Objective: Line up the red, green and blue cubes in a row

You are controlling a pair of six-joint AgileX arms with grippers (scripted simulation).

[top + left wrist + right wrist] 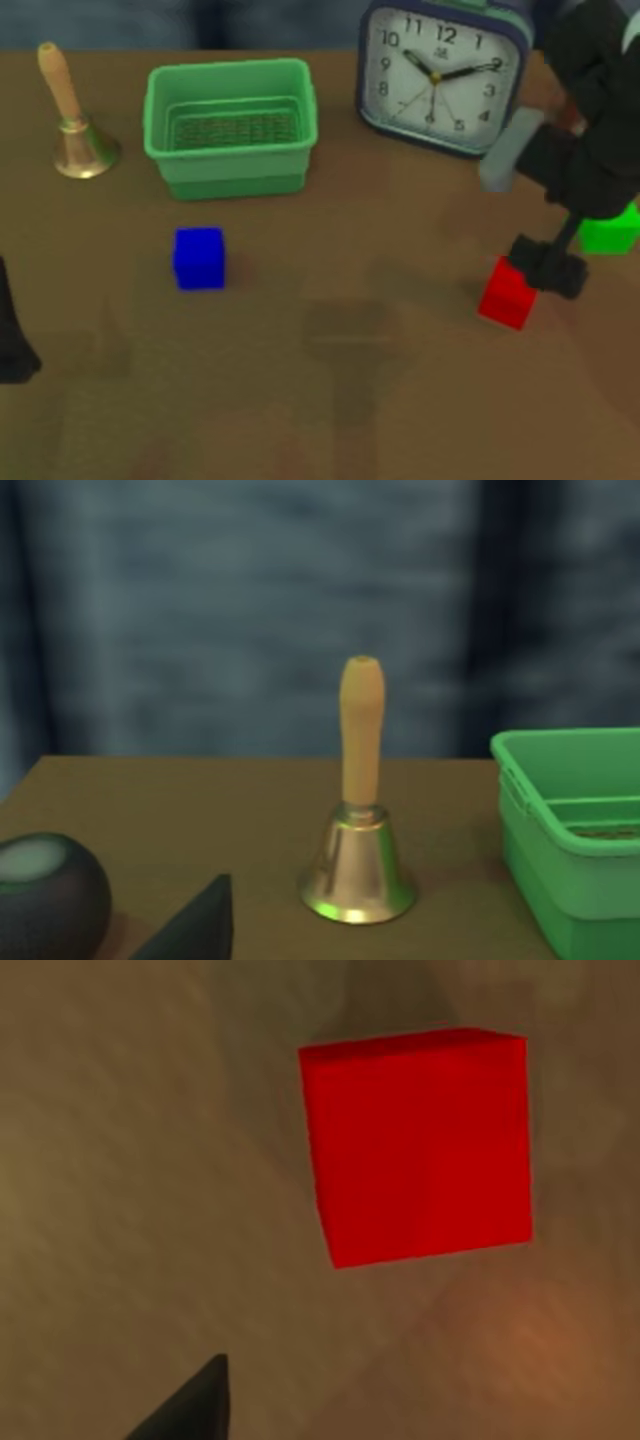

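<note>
At the far left edge of the brown worktop (330,400), the left tool (12,345) sits parked, only a dark sliver in the top view; I cannot tell how its fingers stand. Behind it stand a brass hand bell with a wooden handle (75,125) and then a pale green plastic basket with a mesh bottom (232,125). Just in front of the basket rests the deep blue matte cube (199,258), alone, with bare worktop all round it.

The middle of the worktop is open, the widest room for a row. Behind it, to the right, stands a blue-framed alarm clock with a white face (440,70).

On the right side the bright red matte cube (508,293) lies on the worktop, and the right tool (548,265) hangs just over its far right corner. The right wrist view shows the cube whole with one dark fingertip (190,1405) apart from it, so nothing is gripped; the gap between the fingers does not show. The bright green matte cube (610,230) sits near, partly hidden by the arm, close to the right edge.

Risks, as I judge them: a descent off-centre could clip the red cube's corner and skid it; the arm's sweep could knock the green cube off the right edge.
</note>
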